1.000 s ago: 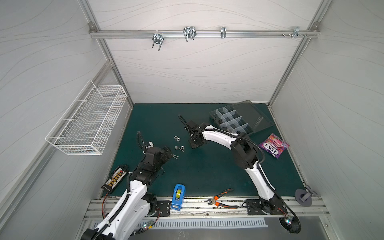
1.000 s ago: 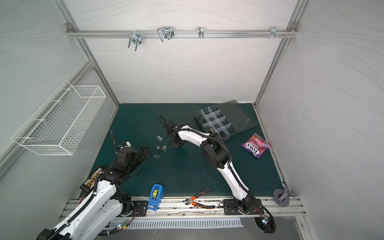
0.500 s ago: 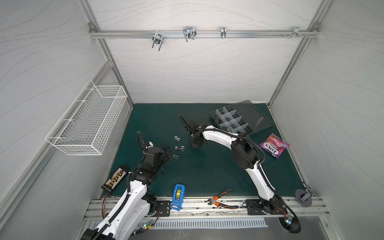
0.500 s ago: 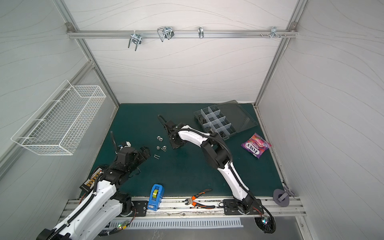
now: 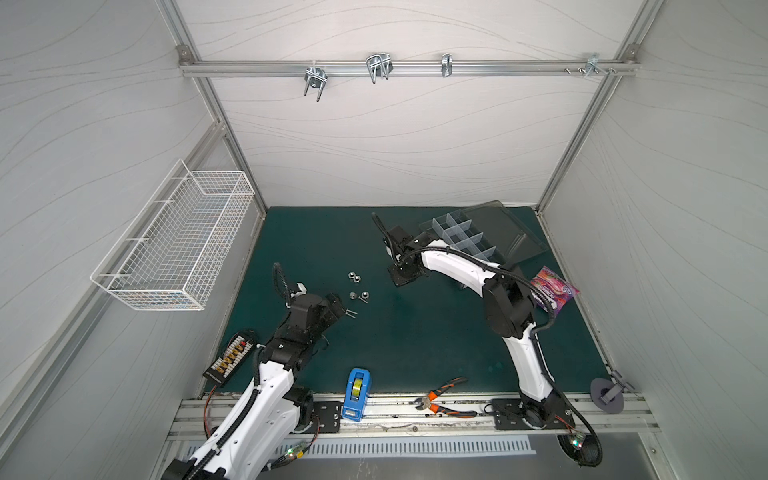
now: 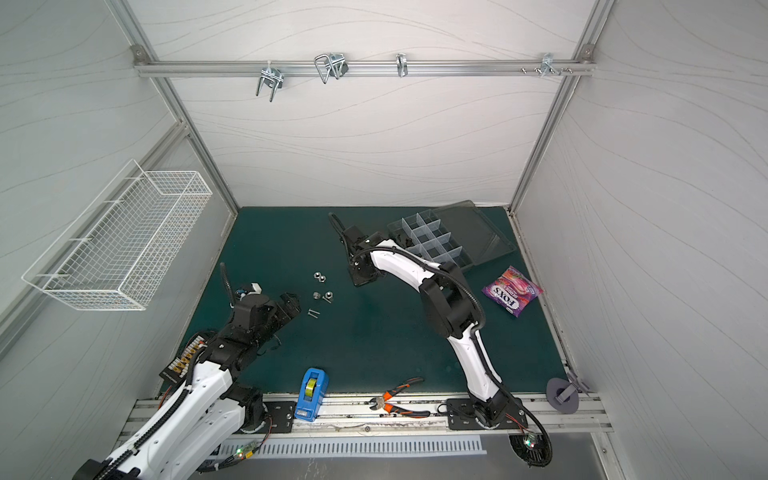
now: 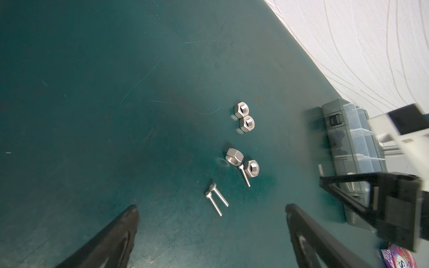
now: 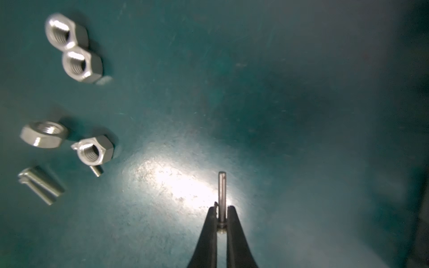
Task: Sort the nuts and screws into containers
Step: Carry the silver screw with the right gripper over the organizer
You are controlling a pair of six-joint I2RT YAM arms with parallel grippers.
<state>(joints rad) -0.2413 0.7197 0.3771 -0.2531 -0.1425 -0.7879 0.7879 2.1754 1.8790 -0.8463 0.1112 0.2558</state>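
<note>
Left jaws spread wide, empty, with two thin silver screws (image 7: pixel 216 200) just ahead on table (image 7: pixel 92 92). Four silver hex nuts (image 7: pixel 234 157) beyond, third screw (image 7: pixel 245 177) touching one. Right jaws pinch thin screw (image 8: pixel 222 192), right of nuts. Organizer box (image 5: pixel 465 237) far right, lid open.

Black left gripper (image 7: pixel 210 206) hangs low, jaws spread wide; black right gripper (image 8: pixel 222 209), its white arm stretched forward, pinches a thin silver screw (image 8: pixel 222 185).

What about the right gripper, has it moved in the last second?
Yes. The right gripper, shut on a screw, has shifted from the nuts toward the organizer box.
</note>
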